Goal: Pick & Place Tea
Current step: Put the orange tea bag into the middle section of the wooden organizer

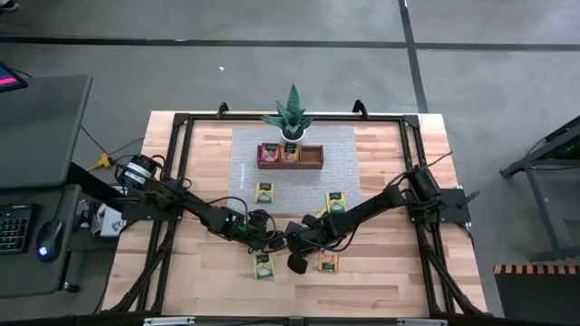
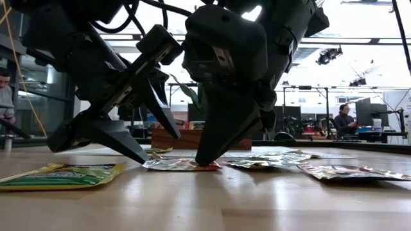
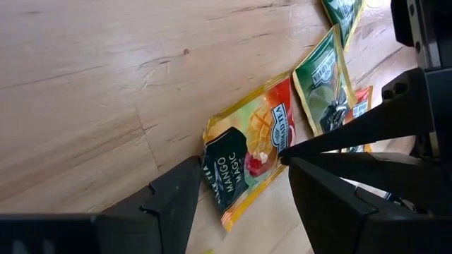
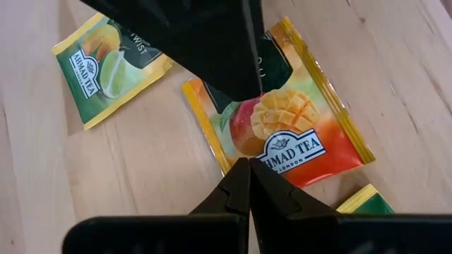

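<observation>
A mango tea packet [image 3: 247, 152], orange, red and green, lies flat on the wooden table near its front middle; it also shows in the right wrist view [image 4: 296, 120]. My right gripper [image 4: 248, 166] is shut with its tips down on the packet. My left gripper [image 3: 244, 166] is open astride the same packet, one finger tip [image 2: 142, 158] low at the packet's edge and the other raised over it. In the high view both grippers, the left [image 1: 258, 234] and the right [image 1: 292, 240], hide the packet. More packets lie loose around it. My right gripper presses its shut fingertips [image 4: 244, 176] down on the mango packet's face by the printed label [image 4: 286, 152]. It comes from above, slanting from the table's right. The packet lies flat on the table. My left gripper: I cannot tell whether its low finger touches the packet's edge [image 3: 206, 159].
A green packet [image 1: 264, 264] and an orange one [image 1: 327, 262] lie nearer the front edge, and two more lie farther back [image 1: 264, 192] [image 1: 336, 201]. The brown wooden tray [image 1: 313, 157] with packets in it and a potted plant [image 1: 292, 116] stand at the back on a grey mat.
</observation>
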Tool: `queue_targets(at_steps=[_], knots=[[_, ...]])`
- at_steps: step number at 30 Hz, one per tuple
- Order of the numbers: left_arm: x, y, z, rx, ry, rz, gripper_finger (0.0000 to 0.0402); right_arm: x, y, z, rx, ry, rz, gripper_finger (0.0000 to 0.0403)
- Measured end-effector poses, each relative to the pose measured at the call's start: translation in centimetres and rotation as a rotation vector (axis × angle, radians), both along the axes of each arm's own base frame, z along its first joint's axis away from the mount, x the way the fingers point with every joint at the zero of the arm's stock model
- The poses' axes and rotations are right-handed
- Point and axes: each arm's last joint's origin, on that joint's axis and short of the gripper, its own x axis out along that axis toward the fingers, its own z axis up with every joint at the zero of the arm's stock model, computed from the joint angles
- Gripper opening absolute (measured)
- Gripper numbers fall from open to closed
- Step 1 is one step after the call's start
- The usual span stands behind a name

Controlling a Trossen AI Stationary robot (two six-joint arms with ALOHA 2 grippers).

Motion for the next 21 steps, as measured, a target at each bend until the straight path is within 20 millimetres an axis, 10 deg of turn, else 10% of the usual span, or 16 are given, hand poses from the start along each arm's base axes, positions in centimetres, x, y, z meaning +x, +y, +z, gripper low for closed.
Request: queue_targets(at_steps=[21], knots=[[0.6,-0.3,-1.2,0.005,-0.027,-0.012,0.0042,0.1,0.1,-0.1,0.010,-0.017,-0.019,0.0000]])
